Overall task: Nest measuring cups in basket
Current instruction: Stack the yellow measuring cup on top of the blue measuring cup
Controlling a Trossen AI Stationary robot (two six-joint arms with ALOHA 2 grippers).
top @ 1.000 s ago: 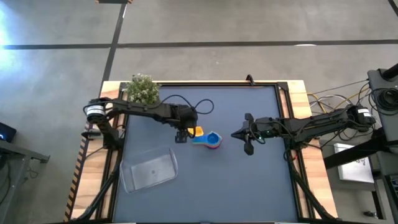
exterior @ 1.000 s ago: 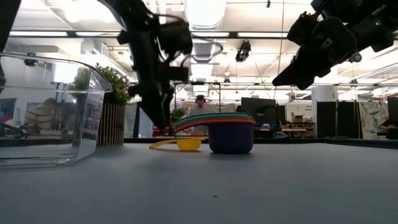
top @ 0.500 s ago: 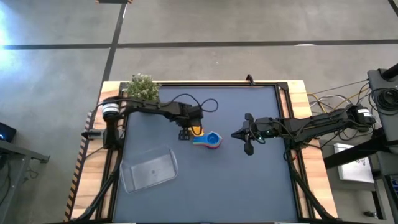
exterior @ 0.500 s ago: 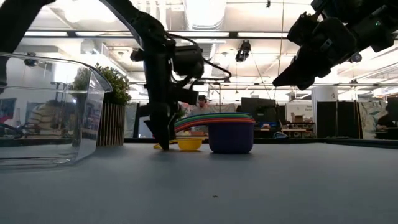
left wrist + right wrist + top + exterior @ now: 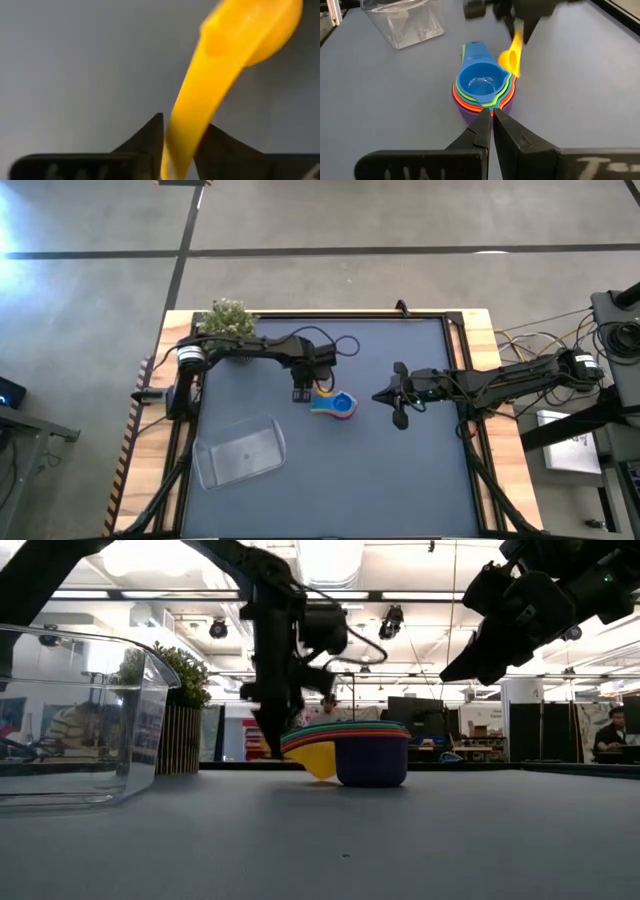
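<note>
Beyond the dark table (image 5: pixel 330 480) lies a grey concrete floor (image 5: pixel 400 220) crossed by dark lines, while bright ceiling lights (image 5: pixel 330 560) hang over far desks (a seated person (image 5: pixel 612 730) at right).

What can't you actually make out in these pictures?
- Yellow cup: the left wrist view blurs it; the left gripper hides the handle's end.
- Nested stack: the blue cup on top hides the insides of the cups beneath in the right wrist view.
- Basket: the picture's edge cuts it off in the low view.
</note>
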